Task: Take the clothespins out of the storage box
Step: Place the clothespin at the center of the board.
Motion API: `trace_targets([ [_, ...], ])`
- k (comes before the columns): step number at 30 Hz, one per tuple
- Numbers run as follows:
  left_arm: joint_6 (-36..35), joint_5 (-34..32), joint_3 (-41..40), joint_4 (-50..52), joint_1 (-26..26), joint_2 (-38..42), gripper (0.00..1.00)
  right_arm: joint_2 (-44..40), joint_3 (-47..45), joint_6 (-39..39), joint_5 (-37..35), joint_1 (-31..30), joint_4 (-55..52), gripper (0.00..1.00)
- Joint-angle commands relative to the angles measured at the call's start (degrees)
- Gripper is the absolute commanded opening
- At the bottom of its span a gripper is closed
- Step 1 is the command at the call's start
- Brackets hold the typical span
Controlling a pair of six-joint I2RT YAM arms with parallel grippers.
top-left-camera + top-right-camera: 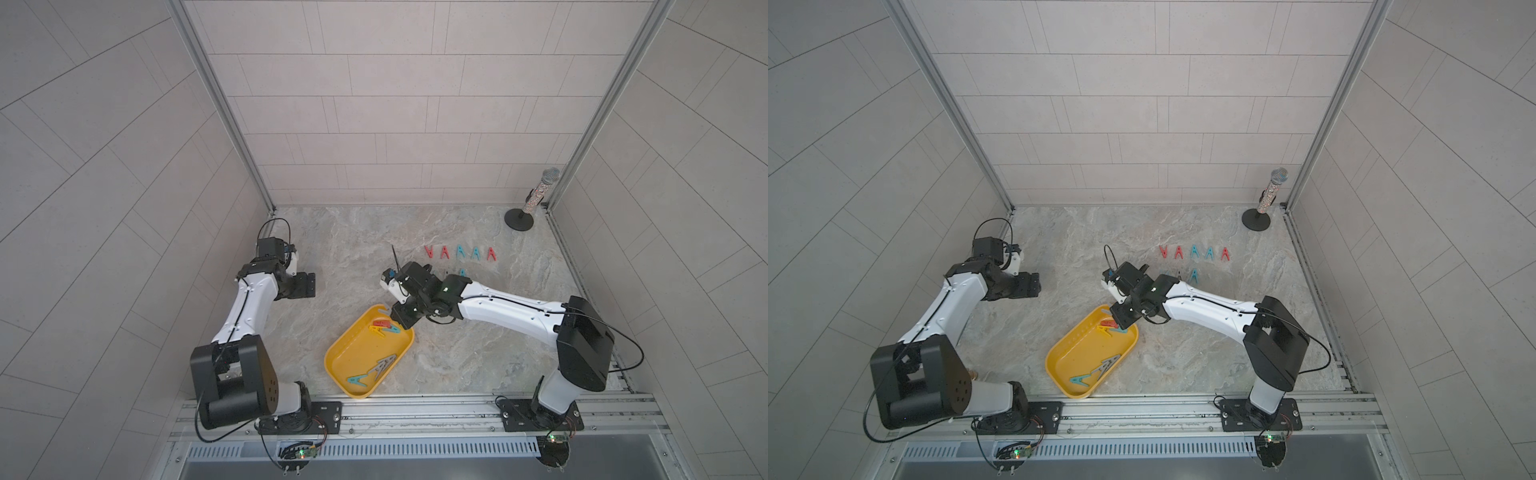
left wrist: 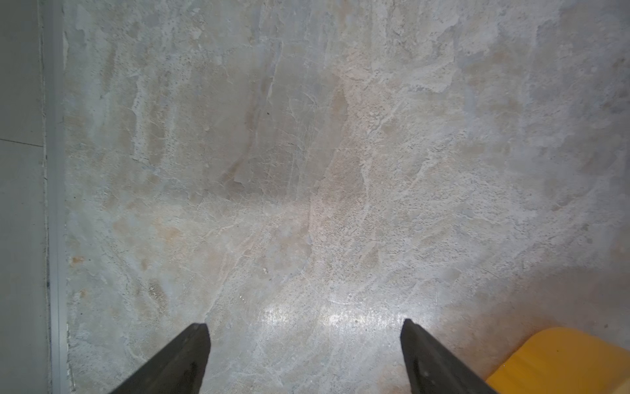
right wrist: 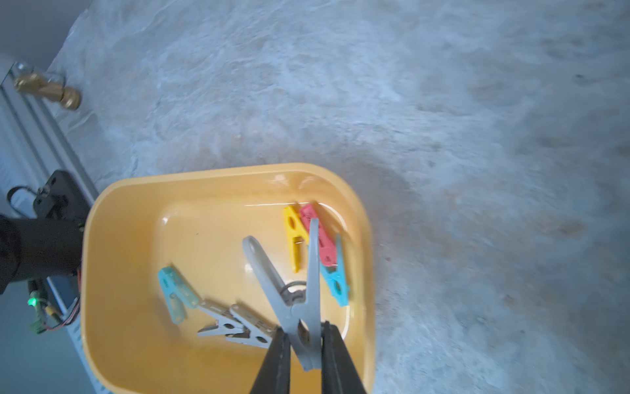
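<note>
The right arm (image 1: pixel 505 307) half hides one teal peg (image 1: pixel 462 272) (toward the counter's far edge); the left wrist view cuts off the yellow tray (image 2: pixel 566 363).

The right gripper (image 1: pixel 1120 323) hangs over the 1 o'clock end of the box (image 1: pixel 1073 353), above red, yellow and teal pegs (image 1: pixel 1106 328). Grey pegs (image 1: pixel 1106 365) and a teal peg (image 1: pixel 1079 380) lie at its 6 o'clock end. A row (image 1: pixel 1194 252) of five more lies on the table at the box's 1 o'clock.
</note>
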State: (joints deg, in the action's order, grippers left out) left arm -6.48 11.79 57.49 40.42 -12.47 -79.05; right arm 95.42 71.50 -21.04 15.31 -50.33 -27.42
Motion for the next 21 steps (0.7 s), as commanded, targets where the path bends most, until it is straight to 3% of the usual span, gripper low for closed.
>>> trace_targets([
  [1, -1.67, 3.64, -0.19, 1.25, -0.28, 0.67, 0.95, -3.75, -3.00, -3.83, -2.01, 4.10, -0.18, 0.12],
  [7, -4.22, 12.08, -0.38, 2.98, -0.10, 0.84, 0.95, -9.52, -10.49, -6.12, -1.79, 17.11, -0.20, 0.11],
  [13, -4.88, 13.43, -0.35, 3.45, 0.08, 0.77, 0.95, -10.65, -15.02, -6.39, 0.22, 31.55, -0.27, 0.11],
  [21, -5.56, 15.01, 0.07, 4.65, 0.71, -0.23, 0.95, -7.64, -14.21, -6.07, -5.50, 39.88, -0.30, 0.11],
])
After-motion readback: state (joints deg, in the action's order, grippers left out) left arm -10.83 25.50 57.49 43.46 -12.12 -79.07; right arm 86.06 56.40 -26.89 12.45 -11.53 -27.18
